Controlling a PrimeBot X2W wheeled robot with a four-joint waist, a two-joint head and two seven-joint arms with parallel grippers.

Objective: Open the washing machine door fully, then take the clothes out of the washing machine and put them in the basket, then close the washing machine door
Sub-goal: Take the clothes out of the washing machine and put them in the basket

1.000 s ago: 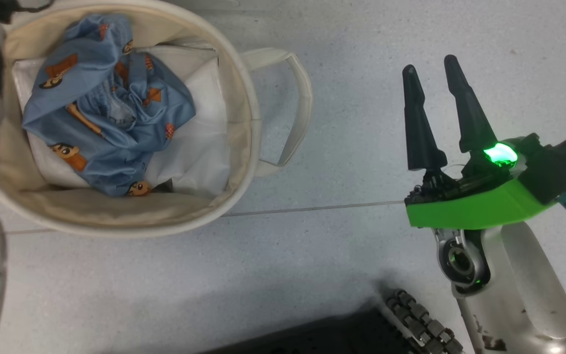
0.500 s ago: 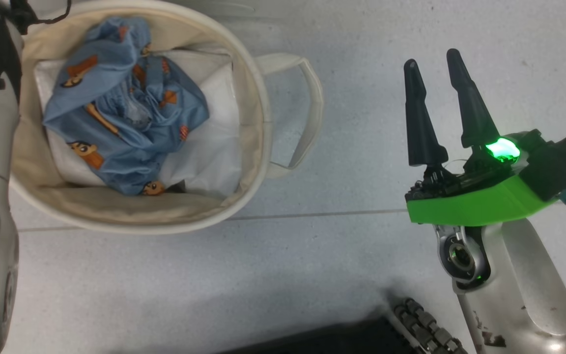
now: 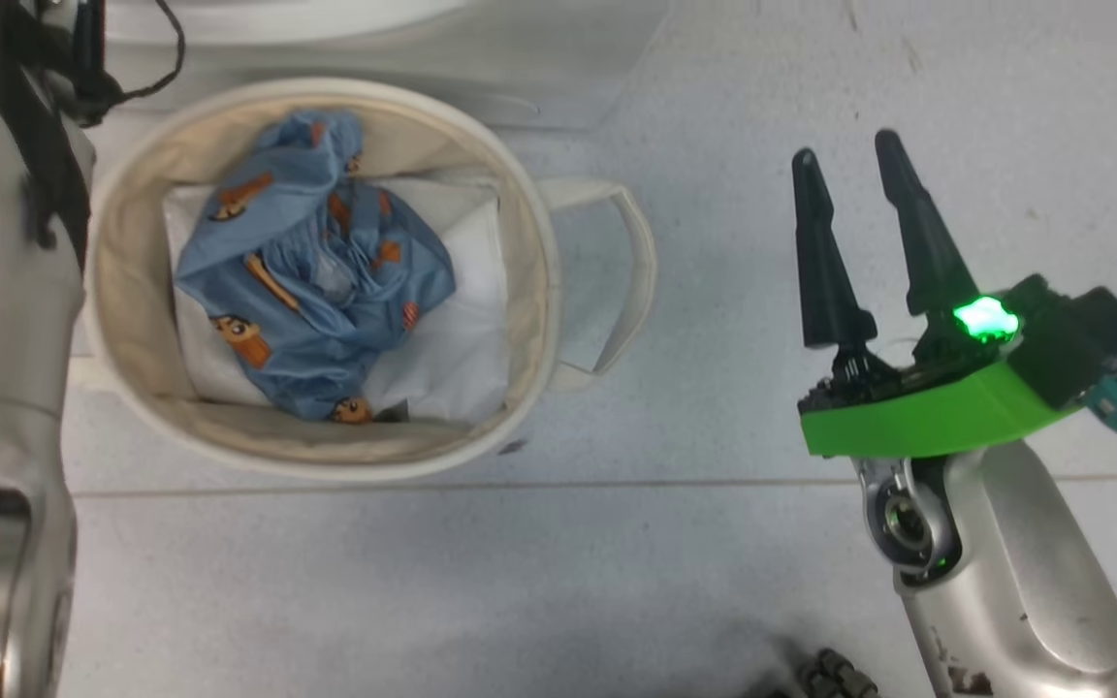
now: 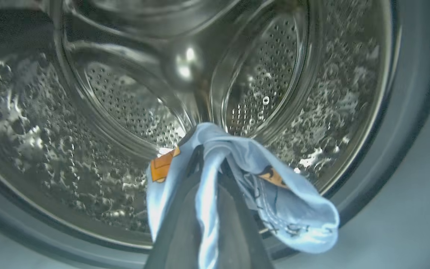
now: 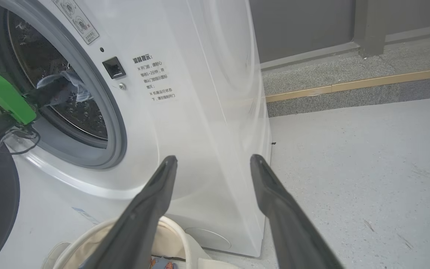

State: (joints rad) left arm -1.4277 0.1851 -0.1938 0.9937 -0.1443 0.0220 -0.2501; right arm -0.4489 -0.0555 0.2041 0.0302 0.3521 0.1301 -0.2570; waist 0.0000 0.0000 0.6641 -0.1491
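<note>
1. My left claw is inside the steel drum of the washing machine. It is pressed together on a light-blue garment with orange prints, and the cloth drapes over both fingers.
2. In the right wrist view the machine's round opening is uncovered, and the left claw reaches into it from the left.
3. My right claw hangs spread and empty over the grey floor, to the right of the basket.
4. The basket sits just in front of the machine. A bundle of blue printed clothes lies in it on a white sheet.
</note>
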